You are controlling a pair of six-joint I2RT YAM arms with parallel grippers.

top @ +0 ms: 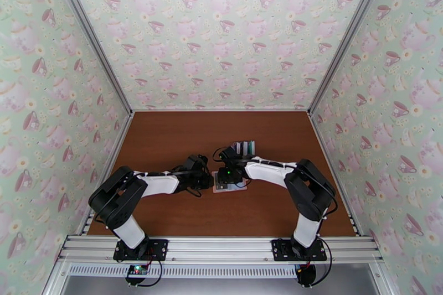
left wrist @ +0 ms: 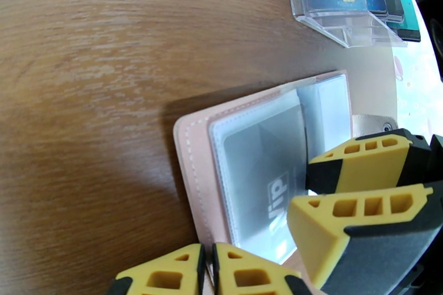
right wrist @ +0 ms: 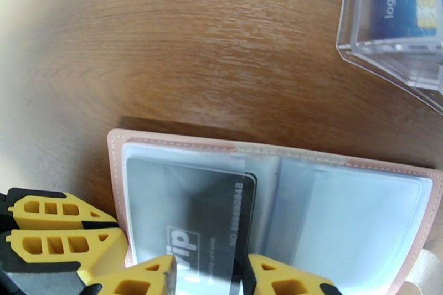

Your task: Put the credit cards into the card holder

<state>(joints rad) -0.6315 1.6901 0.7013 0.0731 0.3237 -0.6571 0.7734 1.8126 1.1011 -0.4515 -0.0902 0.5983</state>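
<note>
Right pincer (right wrist: 209, 264) half spread, straddling near end of black vip card (right wrist: 194, 207). Card lies straight ahead, long axis pointing away, mostly inside card holder (right wrist: 115, 191). Left pincer (left wrist: 207, 254) pressed together at holder's edge. Right arm nearer card.

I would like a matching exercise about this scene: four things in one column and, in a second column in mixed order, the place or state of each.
Things:
1. card holder
2. black card
3. clear rack
4. left gripper

Places or states:
A. holds a blue card
B. shut, at the card holder's edge
C. lies open on the table
D. inside a transparent pocket

Pairs: 1-C, 2-D, 3-A, 4-B
</note>
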